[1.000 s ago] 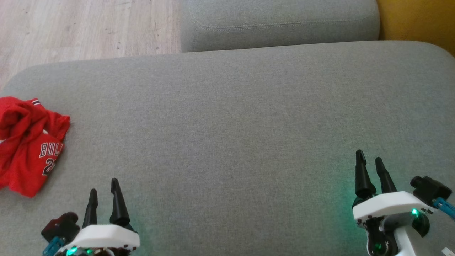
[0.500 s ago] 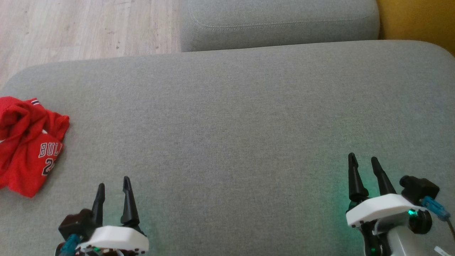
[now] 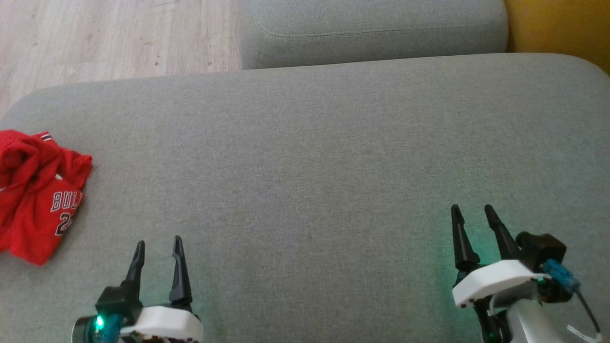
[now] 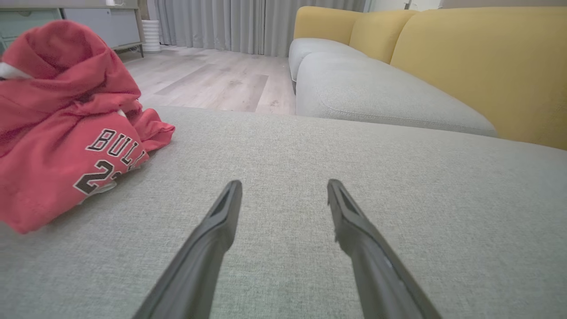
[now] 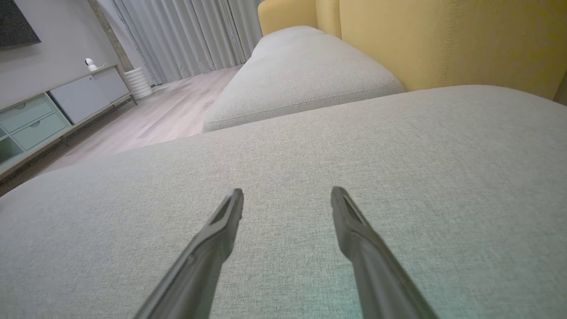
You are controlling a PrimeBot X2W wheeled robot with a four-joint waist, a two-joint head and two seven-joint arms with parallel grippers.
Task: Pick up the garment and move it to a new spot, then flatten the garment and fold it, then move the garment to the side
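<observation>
From the head view, your garment [image 3: 40,195], a red jersey with dark lettering, lies crumpled at the far-left edge of the big grey cushion [image 3: 305,157], partly cut off by the frame. Your left claw [image 3: 158,242] sits over the cushion's near-left part, apart from the cloth. Your right claw [image 3: 471,207] sits over its near-right part, well away from it. Both claws are spread wide and hold nothing.

In the left wrist view, the jersey is heaped in soft rolls on the cushion's left side, ahead of the parted fingers and off to one side. Expect it to be light and limp. It will likely sag and drape once lifted, and it is not fragile. A raised fold on top of the heap looks like the easiest hold, though a pinch there may catch several layers.

In the right wrist view, you have bare cushion ahead of the parted fingers. The weave looks coarse and the padding will probably give, so dragged cloth may bunch. Beyond the cushion lie a second grey cushion [image 3: 371,33], a yellow backrest [image 3: 557,24], a wooden floor [image 3: 114,38], curtains [image 5: 177,35] and a low cabinet [image 5: 53,115].
</observation>
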